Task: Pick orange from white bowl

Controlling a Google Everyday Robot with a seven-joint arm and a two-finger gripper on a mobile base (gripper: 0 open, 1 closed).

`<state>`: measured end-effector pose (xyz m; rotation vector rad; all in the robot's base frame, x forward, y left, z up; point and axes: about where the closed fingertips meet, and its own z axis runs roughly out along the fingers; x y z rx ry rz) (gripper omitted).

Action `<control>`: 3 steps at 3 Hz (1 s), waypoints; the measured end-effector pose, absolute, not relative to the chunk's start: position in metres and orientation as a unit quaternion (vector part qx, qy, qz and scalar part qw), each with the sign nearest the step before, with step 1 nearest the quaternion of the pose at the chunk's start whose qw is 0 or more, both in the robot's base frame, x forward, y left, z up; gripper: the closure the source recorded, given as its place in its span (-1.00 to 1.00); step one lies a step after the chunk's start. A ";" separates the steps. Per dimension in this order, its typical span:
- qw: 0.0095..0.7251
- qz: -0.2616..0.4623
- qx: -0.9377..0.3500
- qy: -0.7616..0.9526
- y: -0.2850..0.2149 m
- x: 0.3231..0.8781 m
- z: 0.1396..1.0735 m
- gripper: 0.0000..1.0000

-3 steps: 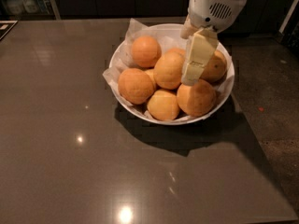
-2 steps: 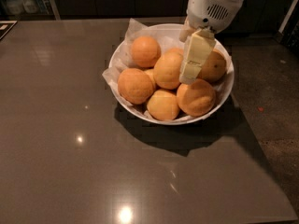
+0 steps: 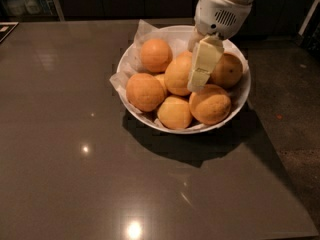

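Camera view: approach step, orange not yet lifted. The orange point(image 3: 177, 76) lies at the middle of the white bowl point(image 3: 244, 91), packed among the other oranges point(image 3: 145, 91). The gripper point(image 3: 201, 69) hangs over the bowl's centre, angled down, its tip touching or just beside the orange's far-right flank. The claw is open and does not yet have hold of anything. Judged next move: straddle the orange, close, then lift straight up clear of the bowl's rim without dragging neighbours. Versus earlier frame: gripper slightly lower and nearer the bowl's centre; fruit unmoved.
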<state>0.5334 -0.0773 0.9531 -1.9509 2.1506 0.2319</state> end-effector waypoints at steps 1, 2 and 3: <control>0.107 0.083 -0.668 0.732 -0.074 0.531 0.947 -0.54; 0.101 0.085 -0.670 0.730 -0.071 0.528 0.943 -0.46; 0.096 0.086 -0.673 0.729 -0.069 0.526 0.940 -0.44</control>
